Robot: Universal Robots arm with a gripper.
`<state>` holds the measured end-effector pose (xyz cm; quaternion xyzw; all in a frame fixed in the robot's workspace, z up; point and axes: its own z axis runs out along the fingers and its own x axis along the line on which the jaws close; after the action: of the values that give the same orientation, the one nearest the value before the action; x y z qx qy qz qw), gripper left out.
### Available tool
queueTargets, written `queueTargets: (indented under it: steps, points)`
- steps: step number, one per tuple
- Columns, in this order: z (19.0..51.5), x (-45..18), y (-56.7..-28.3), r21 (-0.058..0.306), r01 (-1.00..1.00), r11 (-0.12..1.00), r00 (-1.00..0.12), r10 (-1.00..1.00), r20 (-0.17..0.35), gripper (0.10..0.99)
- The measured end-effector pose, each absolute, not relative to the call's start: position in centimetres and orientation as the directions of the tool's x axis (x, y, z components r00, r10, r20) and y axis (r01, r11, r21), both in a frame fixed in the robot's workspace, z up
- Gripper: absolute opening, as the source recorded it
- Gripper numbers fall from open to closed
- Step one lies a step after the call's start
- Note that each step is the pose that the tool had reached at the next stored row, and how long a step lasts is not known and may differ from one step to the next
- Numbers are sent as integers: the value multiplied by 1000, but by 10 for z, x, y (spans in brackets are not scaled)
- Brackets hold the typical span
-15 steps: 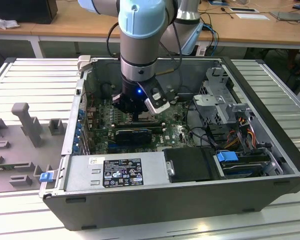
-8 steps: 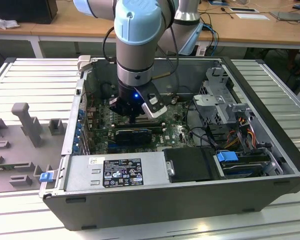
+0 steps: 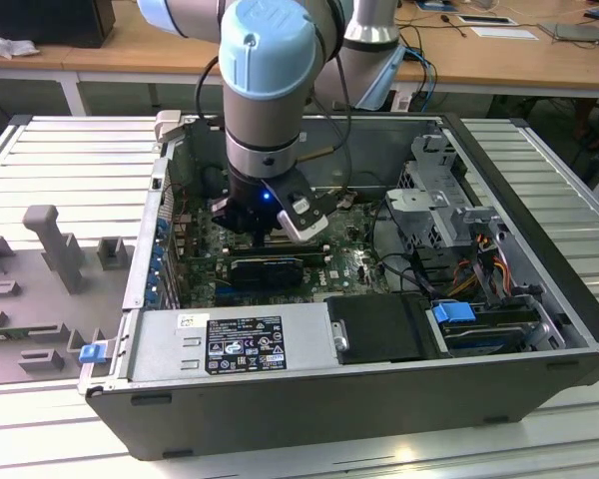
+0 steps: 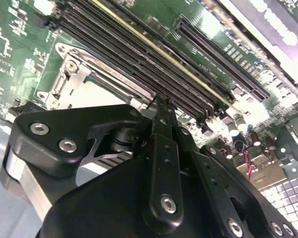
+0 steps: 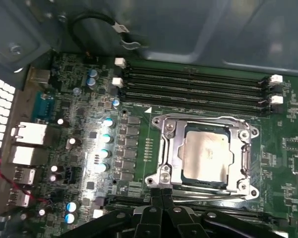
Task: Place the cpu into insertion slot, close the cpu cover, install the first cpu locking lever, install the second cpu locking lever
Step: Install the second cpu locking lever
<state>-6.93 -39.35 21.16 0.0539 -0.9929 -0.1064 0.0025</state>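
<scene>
In the first wrist view, the memory slots [image 5: 193, 87] are seen on the upper side of the board, then the cpu [image 5: 207, 158] lying flat in the insertion slot [image 5: 165, 148], with the cpu cover [image 5: 241, 130] laid down around it. The gripper [image 5: 161, 196] is held just at the slot's edge, its fingers pressed together and holding nothing. If it is pushed down a little off its mark, the chip could be scratched or the thin frame bent.

My gripper [image 5: 161, 201] is matt black metal; the cpu [image 5: 207, 154] wears dull brushed silver, the cpu cover [image 5: 171, 148] bright bare steel, the motherboard [image 5: 79, 119] glossy green
</scene>
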Motion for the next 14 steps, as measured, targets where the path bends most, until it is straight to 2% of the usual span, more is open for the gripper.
queueTargets:
  steps: [5,14]
  points:
    - [208,-71,-397,248,-108,963,-994,-109,-11,106]
    - [200,-73,-400,284,-111,952,-994,-111,-16,106]
